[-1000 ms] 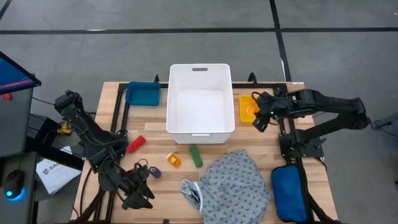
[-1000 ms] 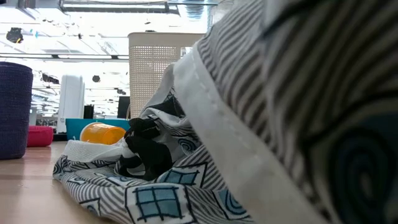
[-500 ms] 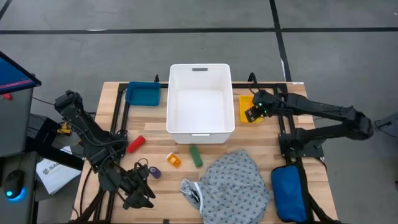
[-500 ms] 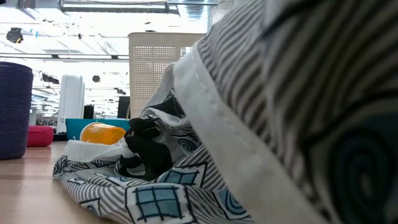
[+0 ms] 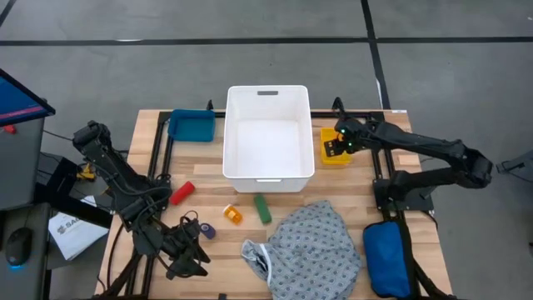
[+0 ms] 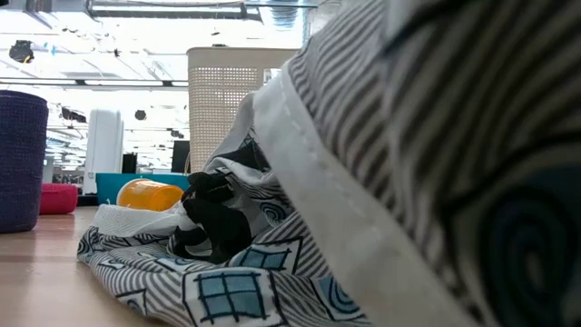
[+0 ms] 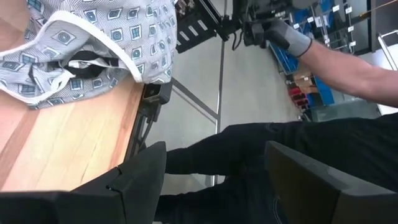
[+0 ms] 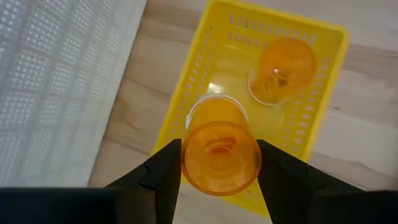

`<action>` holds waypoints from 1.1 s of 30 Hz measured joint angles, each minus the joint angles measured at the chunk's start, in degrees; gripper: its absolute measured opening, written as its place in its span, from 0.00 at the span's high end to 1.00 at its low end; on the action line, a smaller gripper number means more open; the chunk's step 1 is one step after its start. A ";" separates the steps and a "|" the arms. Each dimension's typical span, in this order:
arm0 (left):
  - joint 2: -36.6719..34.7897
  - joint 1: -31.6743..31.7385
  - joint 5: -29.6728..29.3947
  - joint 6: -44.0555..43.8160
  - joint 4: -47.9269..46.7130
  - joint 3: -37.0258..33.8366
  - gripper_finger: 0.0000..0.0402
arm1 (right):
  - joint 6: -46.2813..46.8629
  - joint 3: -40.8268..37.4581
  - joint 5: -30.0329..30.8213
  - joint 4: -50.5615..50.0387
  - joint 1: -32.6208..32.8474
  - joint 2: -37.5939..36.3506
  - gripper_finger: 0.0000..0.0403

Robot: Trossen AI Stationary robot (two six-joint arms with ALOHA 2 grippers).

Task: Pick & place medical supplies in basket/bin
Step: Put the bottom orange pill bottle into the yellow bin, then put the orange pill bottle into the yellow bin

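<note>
At the lower left of the high view the left claw [image 5: 185, 260] hovers with fingers spread wide, holding nothing, over the counter [image 5: 208, 158]. Right of it lie a red piece [image 5: 181, 192], purple piece [image 5: 206, 231], orange pill bottle [image 5: 232, 214] and green piece [image 5: 263, 209]. The white bin [image 5: 267, 133] sits centre. The gown [image 5: 312, 247] sprawls lower right. The right claw [image 8: 219, 163] grips another pill bottle [image 8: 220, 151] over the yellow basket [image 8: 320, 112].

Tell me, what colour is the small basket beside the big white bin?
Yellow. The basket shows best in the right wrist view.
</note>
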 joint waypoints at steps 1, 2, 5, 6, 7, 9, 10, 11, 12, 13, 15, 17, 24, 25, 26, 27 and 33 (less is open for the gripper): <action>0.00 -0.01 -0.04 0.02 0.00 0.00 0.34 | 0.02 0.04 -0.18 0.81 -0.02 0.85 0.56; 0.00 -0.01 -0.04 0.01 0.00 0.00 0.34 | 0.00 0.07 -0.59 1.32 -0.11 1.89 0.56; 0.00 -0.01 -0.04 0.01 0.00 0.00 0.34 | -0.35 0.07 -0.86 1.68 -0.40 5.15 0.56; 0.00 -0.01 -0.06 0.00 0.00 0.00 0.34 | -0.62 0.07 -0.86 2.18 -0.39 6.14 0.56; 0.00 -0.01 -0.06 0.00 0.00 0.00 0.34 | -1.18 0.07 -0.88 2.71 -0.39 7.04 0.56; 0.00 -0.01 -0.21 -0.17 0.02 0.00 0.34 | -1.80 0.07 -0.88 3.70 -0.39 8.24 0.56; 0.00 -0.01 -0.21 -0.17 0.04 0.00 0.34 | -1.84 0.07 -0.88 4.70 -0.39 8.71 0.56; 0.00 -0.01 -0.21 -0.17 0.04 0.00 0.34 | -1.92 0.07 -0.88 5.58 -0.39 9.14 0.56; 0.00 -0.01 -0.21 -0.17 0.10 0.00 0.34 | -1.98 0.07 -0.91 6.10 -0.41 9.40 0.56; 0.00 -0.01 -0.21 -0.19 0.17 0.00 0.34 | -1.99 0.07 -0.88 6.62 -0.51 9.78 0.56; 0.00 -0.01 -0.19 -0.20 0.37 0.00 0.34 | -2.03 0.09 -1.08 7.17 -0.95 10.78 0.56; 0.00 -0.05 0.10 -0.22 0.59 0.00 0.34 | -2.78 0.09 -1.50 6.94 -1.44 11.72 0.56; 0.00 -0.07 0.49 -0.42 1.15 0.00 0.34 | -3.66 0.09 -1.94 8.76 -2.34 12.81 0.51; 0.00 -0.07 0.49 -0.43 1.23 0.00 0.34 | -3.66 0.09 -1.83 9.21 -2.34 12.72 0.50; 0.00 -0.07 0.49 -0.42 1.32 0.00 0.34 | -3.67 0.09 -1.52 9.35 -2.34 12.48 0.48; 0.00 -0.07 0.49 -0.42 1.44 0.00 0.34 | -3.65 0.09 -0.88 9.68 -2.34 12.27 0.47; 0.00 -0.07 0.46 -0.38 1.44 0.00 0.34 | -3.67 0.37 1.06 9.60 -2.32 10.32 0.44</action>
